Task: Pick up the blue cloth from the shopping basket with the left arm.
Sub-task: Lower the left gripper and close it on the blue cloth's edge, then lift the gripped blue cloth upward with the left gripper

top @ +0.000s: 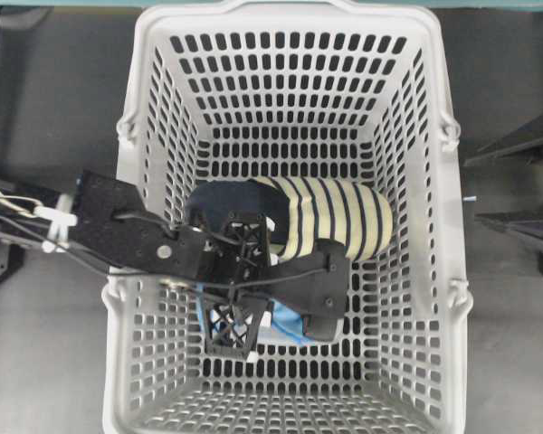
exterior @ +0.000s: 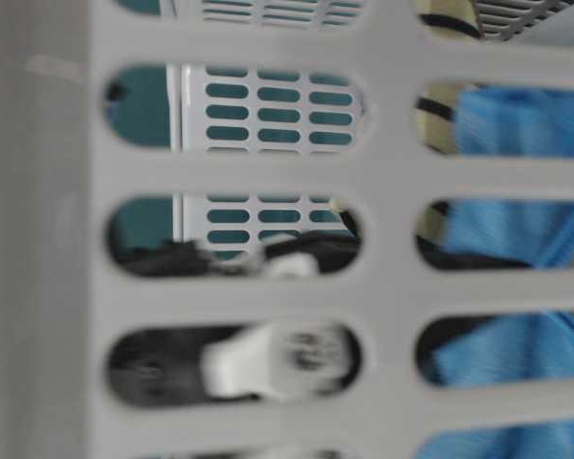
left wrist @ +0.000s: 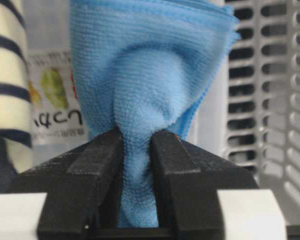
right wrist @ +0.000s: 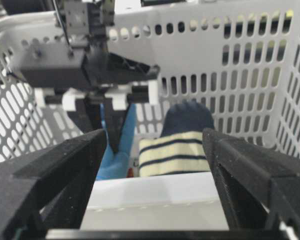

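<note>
Inside the shopping basket (top: 434,271), near its front wall, the left gripper (left wrist: 136,145) pinches a bunched fold of the blue cloth (left wrist: 150,75), which lies beside the striped slipper (top: 335,217); the way out is straight up. The right gripper (right wrist: 150,165) gapes outside the basket.

The left arm (top: 118,226) comes in from the left edge of the overhead view and slants down toward the lower middle. Its gripper (left wrist: 136,150) has both fingers pressed together, pinching a fold of blue cloth (left wrist: 145,80). At the right edge, the right gripper (right wrist: 150,165) sits with fingers spread wide, holding nothing.
</note>
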Tool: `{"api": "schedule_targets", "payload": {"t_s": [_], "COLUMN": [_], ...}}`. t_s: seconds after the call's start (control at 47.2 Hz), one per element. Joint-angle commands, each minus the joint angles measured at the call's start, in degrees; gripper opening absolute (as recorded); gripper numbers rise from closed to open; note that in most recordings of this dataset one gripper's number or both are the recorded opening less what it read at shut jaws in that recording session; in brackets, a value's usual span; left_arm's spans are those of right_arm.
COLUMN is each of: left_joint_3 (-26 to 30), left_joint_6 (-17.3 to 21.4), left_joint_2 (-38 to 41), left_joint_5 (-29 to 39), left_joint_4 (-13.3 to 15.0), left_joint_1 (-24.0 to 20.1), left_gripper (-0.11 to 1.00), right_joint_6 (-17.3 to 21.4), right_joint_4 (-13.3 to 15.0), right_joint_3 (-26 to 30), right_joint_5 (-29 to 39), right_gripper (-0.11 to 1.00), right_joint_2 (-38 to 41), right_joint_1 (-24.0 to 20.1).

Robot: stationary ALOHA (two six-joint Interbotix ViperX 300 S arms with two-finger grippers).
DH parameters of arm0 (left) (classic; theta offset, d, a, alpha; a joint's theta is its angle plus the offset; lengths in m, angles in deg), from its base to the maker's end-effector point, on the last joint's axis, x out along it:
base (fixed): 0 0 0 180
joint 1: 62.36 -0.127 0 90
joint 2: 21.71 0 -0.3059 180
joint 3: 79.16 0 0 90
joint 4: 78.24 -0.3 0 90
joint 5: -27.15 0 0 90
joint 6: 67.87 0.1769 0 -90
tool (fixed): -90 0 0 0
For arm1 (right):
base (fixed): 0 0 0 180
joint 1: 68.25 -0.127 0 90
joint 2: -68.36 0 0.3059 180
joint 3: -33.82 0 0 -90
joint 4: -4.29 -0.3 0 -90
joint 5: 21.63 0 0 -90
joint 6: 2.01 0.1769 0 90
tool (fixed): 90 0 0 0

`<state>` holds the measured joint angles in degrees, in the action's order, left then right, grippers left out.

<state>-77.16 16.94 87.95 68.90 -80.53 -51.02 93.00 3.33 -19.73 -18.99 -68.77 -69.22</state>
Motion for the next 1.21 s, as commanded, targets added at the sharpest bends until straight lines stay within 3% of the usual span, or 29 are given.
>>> {"api": "schedule_targets", "payload": {"t_s": [0.0, 0.382, 1.187], "left_joint_3": [3.3, 16.7, 14.4], "left_joint_6": [0.1, 0.6, -0.4], "left_joint_2": [-4.0, -10.8, -12.9], "left_joint_5": [0.2, 9.1, 9.5], "left_joint_4": [-0.2, -0.2, -0.2], "left_joint_1": [0.6, 0.7, 0.3], "left_gripper": [0.14, 0.14, 0.14], "right_joint_6": [0.0, 0.0, 0.1], "right_joint_4": [-0.1, -0.1, -0.1], "right_joint_3": [0.4, -0.1, -0.1], "right_joint_5": [-0.5, -0.6, -0.6], "right_gripper": [0.75, 0.75, 0.75], "right_joint_2": [-0.4, -1.5, -1.8], "right_joint_1": [0.0, 0.0, 0.1]}}
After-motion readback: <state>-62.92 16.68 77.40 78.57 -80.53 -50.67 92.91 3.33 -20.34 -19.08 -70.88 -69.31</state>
